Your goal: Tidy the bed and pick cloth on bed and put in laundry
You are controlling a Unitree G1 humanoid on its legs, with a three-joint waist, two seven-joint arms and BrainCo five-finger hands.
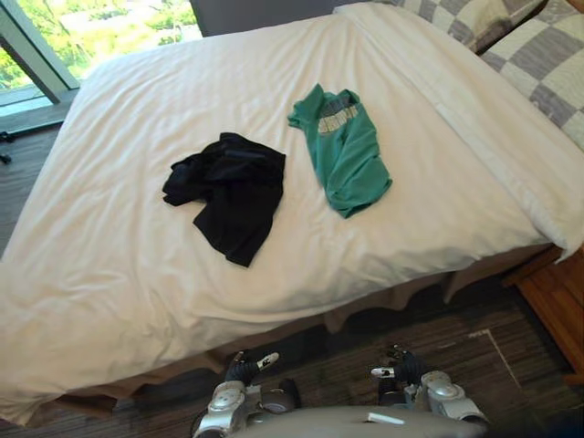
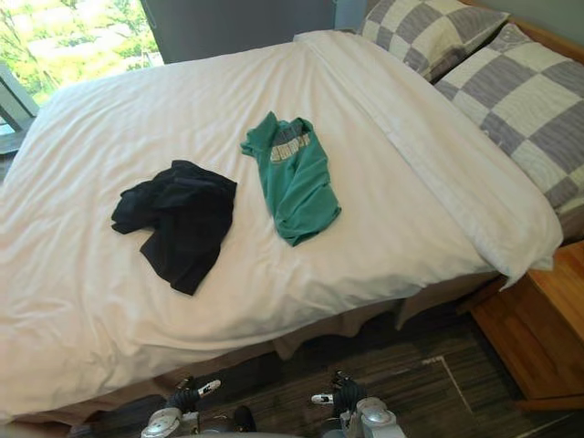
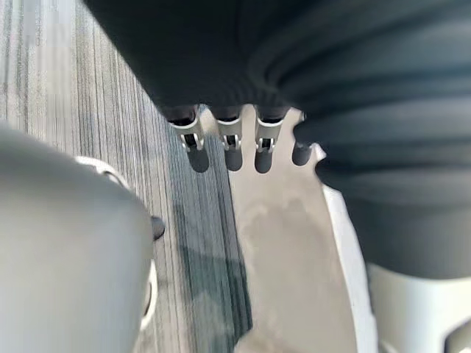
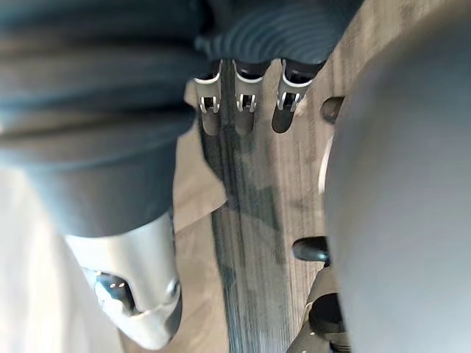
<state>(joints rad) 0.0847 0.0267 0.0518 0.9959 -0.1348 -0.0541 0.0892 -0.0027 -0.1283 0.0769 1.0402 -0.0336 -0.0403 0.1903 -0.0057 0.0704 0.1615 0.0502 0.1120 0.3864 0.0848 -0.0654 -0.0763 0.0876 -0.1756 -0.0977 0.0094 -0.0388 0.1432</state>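
The bed (image 1: 128, 274) takes up most of the left eye view, its white duvet smooth but faintly rippled. Two pieces of clothing lie on top of it. A crumpled black garment (image 1: 233, 187) sits left of centre. A green T-shirt (image 1: 347, 151) with a pale printed panel lies to its right, near it but apart from it, stretched out lengthwise.

Two grey-and-cream checked pillows (image 2: 429, 32) rest at the upper right of the right eye view, beyond a folded-back band of white sheet. A wooden bedside cabinet (image 2: 538, 338) stands at the lower right edge, and a window (image 1: 109, 27) with greenery outside shows at the upper left. Dark wood-plank floor (image 1: 429, 342) runs along the bottom.

The left hand (image 3: 232, 147) hangs over the floor beside the bed skirt, fingers straight and loose, holding nothing. The right hand (image 4: 246, 110) hangs over the floor as well, fingers also straight and empty.
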